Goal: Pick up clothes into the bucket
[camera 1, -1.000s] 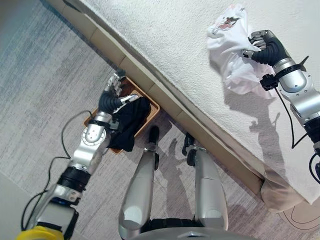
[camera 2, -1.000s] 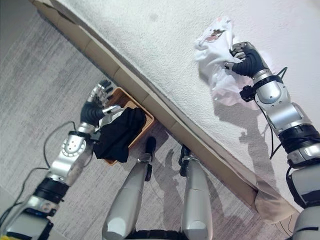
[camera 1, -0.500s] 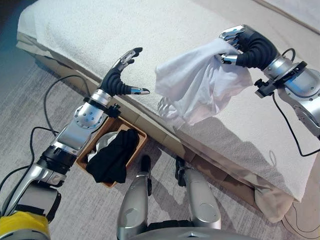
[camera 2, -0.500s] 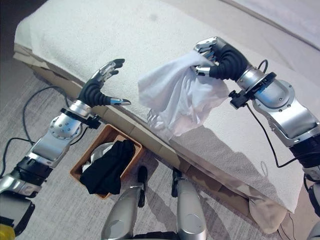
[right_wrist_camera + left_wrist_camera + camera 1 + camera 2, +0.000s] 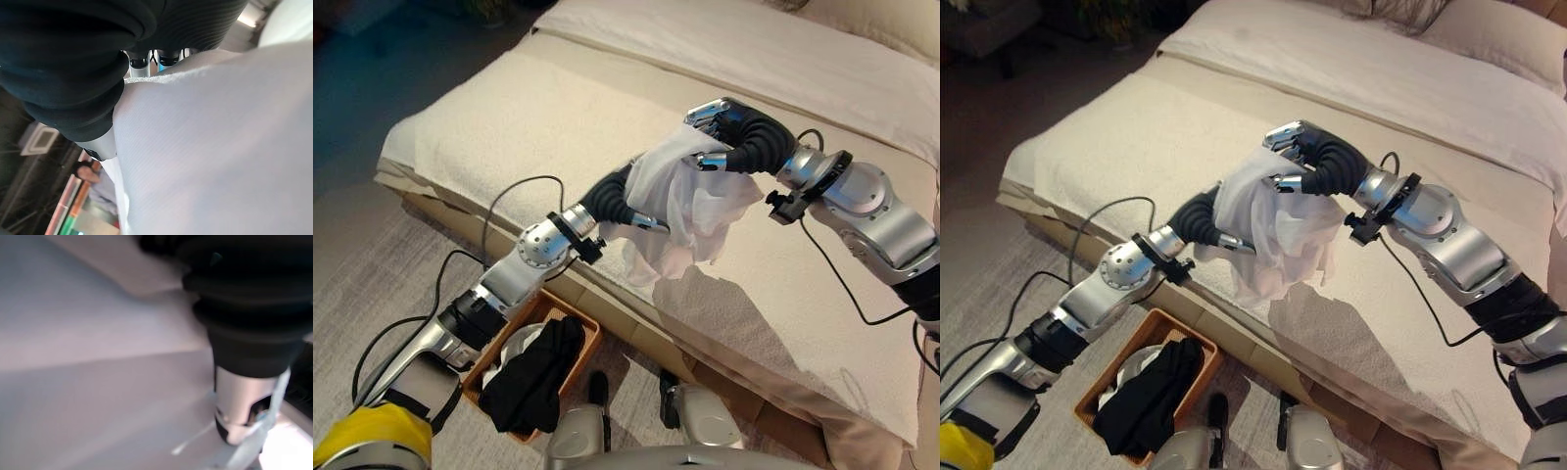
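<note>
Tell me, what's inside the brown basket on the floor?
The basket holds a black garment draped over its edge, with something white peeking out beside it. Whatever lies underneath the black garment is covered, so I cannot tell.

The right hand (image 5: 724,132) hangs above the bed (image 5: 509,127) with its fingers curled over the top of the garment (image 5: 680,211), which droops below it clear of the bed's top. The left hand (image 5: 617,201) sits just to the left of and slightly below the right hand, pressed against the near side of the hanging garment, its fingers hidden behind the folds. Well below and to the left of both hands, the basket (image 5: 582,343) stands on the floor against the near edge of the bed, with dark clothes (image 5: 533,382) lying in it on top of another piece (image 5: 514,348).
</note>
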### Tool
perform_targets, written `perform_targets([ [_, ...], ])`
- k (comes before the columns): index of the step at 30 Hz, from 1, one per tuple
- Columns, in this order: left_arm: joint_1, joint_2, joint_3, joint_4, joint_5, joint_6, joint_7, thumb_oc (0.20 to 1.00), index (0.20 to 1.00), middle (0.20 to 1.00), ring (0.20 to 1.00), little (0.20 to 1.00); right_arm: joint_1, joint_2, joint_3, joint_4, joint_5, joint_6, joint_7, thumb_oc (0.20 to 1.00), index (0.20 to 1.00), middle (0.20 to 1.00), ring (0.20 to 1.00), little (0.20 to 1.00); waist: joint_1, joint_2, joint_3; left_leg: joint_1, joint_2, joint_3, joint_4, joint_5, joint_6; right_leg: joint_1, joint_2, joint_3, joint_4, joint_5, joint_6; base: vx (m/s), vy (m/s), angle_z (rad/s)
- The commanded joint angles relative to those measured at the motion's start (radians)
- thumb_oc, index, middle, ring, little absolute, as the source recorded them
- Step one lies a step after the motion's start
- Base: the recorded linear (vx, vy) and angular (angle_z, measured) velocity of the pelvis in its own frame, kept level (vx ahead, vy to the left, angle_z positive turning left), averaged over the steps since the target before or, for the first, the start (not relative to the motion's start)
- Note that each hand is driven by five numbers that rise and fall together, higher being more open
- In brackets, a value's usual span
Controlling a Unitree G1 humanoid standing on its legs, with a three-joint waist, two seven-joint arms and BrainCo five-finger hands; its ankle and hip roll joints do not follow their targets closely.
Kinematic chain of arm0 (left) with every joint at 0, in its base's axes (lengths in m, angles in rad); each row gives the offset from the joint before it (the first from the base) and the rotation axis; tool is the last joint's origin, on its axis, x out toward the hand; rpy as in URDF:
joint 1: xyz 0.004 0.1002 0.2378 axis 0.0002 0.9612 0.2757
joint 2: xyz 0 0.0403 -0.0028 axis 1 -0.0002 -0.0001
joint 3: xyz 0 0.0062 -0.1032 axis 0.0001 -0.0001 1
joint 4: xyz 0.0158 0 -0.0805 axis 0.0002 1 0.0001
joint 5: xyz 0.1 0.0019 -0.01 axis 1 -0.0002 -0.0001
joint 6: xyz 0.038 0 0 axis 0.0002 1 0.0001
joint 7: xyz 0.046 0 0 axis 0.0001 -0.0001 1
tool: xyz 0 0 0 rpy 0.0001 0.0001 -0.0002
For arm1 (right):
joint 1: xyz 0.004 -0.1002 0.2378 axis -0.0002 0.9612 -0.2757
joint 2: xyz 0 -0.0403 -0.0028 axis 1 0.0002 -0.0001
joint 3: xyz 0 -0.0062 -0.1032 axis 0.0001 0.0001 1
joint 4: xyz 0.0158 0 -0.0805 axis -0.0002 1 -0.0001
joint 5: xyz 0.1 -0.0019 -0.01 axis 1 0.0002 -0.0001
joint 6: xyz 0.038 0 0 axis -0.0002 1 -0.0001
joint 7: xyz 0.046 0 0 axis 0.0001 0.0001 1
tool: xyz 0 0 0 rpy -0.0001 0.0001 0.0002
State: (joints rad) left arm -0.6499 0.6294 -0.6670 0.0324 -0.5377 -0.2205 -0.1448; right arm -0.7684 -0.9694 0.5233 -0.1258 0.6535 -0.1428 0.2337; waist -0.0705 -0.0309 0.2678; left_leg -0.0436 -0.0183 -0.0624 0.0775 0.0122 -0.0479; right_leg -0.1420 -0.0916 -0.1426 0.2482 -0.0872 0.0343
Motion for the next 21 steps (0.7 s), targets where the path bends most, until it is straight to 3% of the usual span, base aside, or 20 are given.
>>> perform_targets([
  [1,-0.009,-0.052,-0.075,-0.013,-0.136,0.020,-0.060,1.000,1.000,1.000,1.000,1.000,0.023,0.037,-0.045,-0.102,0.054,-0.052,-0.026,0.200,0.200,0.200,0.200,0.200,-0.013,-0.015,-0.092,-0.026,0.039,-0.001,0.045,-0.047,-0.038,0.055,-0.038,0.011,-0.071,0.028,0.078,0.04,-0.013,0.01],
  [6,-0.039,-0.044,-0.219,-0.044,-0.335,0.111,-0.135,1.000,1.000,1.000,1.000,1.000,0.016,0.048,-0.037,-0.115,0.074,-0.059,-0.042,0.200,0.200,0.200,0.200,0.200,-0.021,-0.009,-0.107,-0.010,0.042,0.005,0.040,-0.050,-0.042,0.078,-0.035,0.005,-0.100,0.030,0.080,0.02,-0.003,0.00],
  [10,-0.031,-0.027,-0.274,-0.060,-0.423,0.156,-0.157,1.000,1.000,1.000,1.000,1.000,0.022,0.057,-0.029,-0.118,0.082,-0.064,-0.054,0.200,0.200,0.200,0.200,0.200,-0.023,-0.007,-0.119,-0.002,0.045,0.010,0.041,-0.054,-0.042,0.092,-0.035,0.007,-0.108,0.029,0.082,0.02,-0.004,-0.01],
  [11,-0.031,-0.027,-0.274,-0.060,-0.424,0.156,-0.157,0.956,0.956,0.956,0.956,0.956,0.022,0.057,-0.030,-0.119,0.082,-0.064,-0.055,0.200,0.200,0.200,0.200,0.200,-0.023,-0.007,-0.119,-0.001,0.045,0.010,0.041,-0.054,-0.042,0.092,-0.035,0.007,-0.109,0.029,0.082,0.05,-0.013,-0.05],
  [12,-0.013,-0.029,-0.263,-0.056,-0.423,0.155,-0.153,0.743,0.743,0.743,0.743,0.743,0.039,0.062,-0.037,-0.124,0.074,-0.062,-0.057,0.200,0.200,0.200,0.200,0.200,-0.022,-0.007,-0.124,0.006,0.044,0.010,0.039,-0.056,-0.042,0.101,-0.035,0.006,-0.109,0.025,0.082,0.03,-0.005,-0.05],
  [13,0.003,-0.034,-0.242,-0.054,-0.415,0.149,-0.142,0.369,0.369,0.369,0.369,0.369,0.053,0.067,-0.048,-0.127,0.063,-0.063,-0.062,0.200,0.200,0.200,0.200,0.200,-0.022,-0.007,-0.127,0.009,0.044,0.009,0.038,-0.057,-0.042,0.104,-0.036,0.004,-0.111,0.024,0.082,0.04,-0.009,-0.04],
  [14,0.025,-0.044,-0.218,-0.052,-0.407,0.141,-0.134,0.200,0.200,0.200,0.200,0.200,0.074,0.076,-0.067,-0.128,0.052,-0.066,-0.068,0.473,0.473,0.473,0.473,0.473,-0.021,-0.007,-0.130,0.012,0.043,0.008,0.037,-0.059,-0.041,0.110,-0.036,0.004,-0.112,0.022,0.082,0.03,-0.006,-0.02],
  [15,0.045,-0.054,-0.198,-0.048,-0.397,0.139,-0.132,0.200,0.200,0.200,0.200,0.200,0.090,0.083,-0.086,-0.132,0.037,-0.067,-0.073,0.617,0.617,0.617,0.617,0.617,-0.020,-0.007,-0.132,0.014,0.043,0.008,0.037,-0.061,-0.041,0.114,-0.036,0.003,-0.114,0.021,0.081,0.04,-0.009,-0.01],
  [16,0.088,-0.075,-0.143,-0.054,-0.393,0.132,-0.124,0.200,0.200,0.200,0.200,0.200,0.116,0.096,-0.120,-0.136,0.015,-0.075,-0.082,1.000,1.000,1.000,1.000,1.000,-0.018,-0.008,-0.137,0.015,0.043,0.007,0.038,-0.063,-0.040,0.118,-0.037,0.003,-0.114,0.019,0.080,0.03,-0.005,-0.01],
  [21,0.218,-0.145,-0.008,-0.055,-0.356,0.102,-0.108,0.200,0.200,0.200,0.200,0.200,0.212,0.151,-0.211,-0.121,-0.031,-0.083,-0.098,1.000,1.000,1.000,1.000,1.000,-0.007,-0.014,-0.156,0.027,0.042,0.007,0.033,-0.071,-0.034,0.137,-0.039,-0.001,-0.125,0.014,0.079,0.04,-0.011,0.00],
])
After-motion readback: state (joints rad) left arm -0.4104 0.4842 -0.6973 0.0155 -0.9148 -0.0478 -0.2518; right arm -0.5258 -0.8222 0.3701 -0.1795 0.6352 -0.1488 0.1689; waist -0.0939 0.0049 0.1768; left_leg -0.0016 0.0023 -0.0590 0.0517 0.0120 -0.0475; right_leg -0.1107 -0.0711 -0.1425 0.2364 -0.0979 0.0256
